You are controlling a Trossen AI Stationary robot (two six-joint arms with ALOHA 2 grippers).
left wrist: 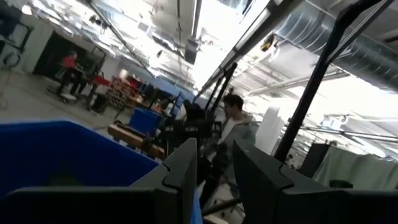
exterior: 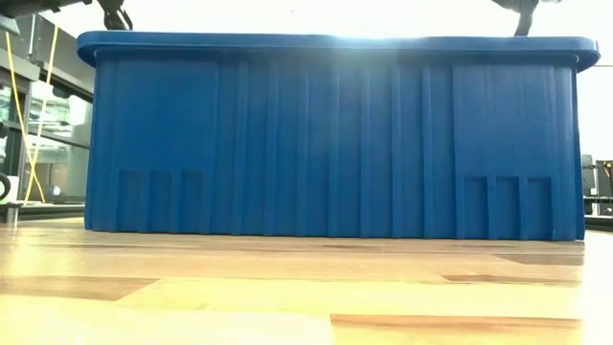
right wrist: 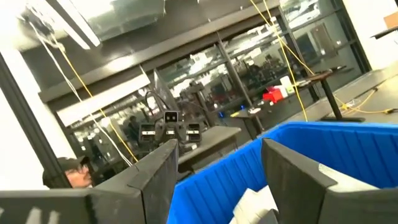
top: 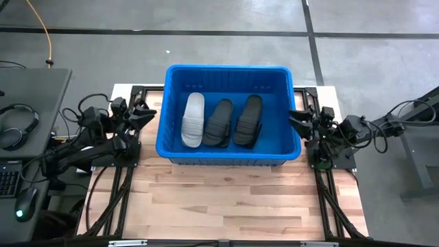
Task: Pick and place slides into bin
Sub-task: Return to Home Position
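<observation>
Three slides [top: 221, 121] side by side inside the bin [top: 226, 70], one light grey, two black. Just outside the bin's wall nearest the grey one, left gripper [top: 142, 114], fingers parted, empty. Outside the opposite wall, right gripper [top: 297, 121], likewise spread, holding nothing.

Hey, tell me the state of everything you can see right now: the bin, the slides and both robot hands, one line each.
Bin: upright on the table, open-topped, holding slides.
White slide: lying in the bin, nearest the left arm.
Black slides: lying in the bin, side by side next to the white one.
Left hand: open, empty, outside the bin.
Right hand: open, empty, outside the bin.
</observation>
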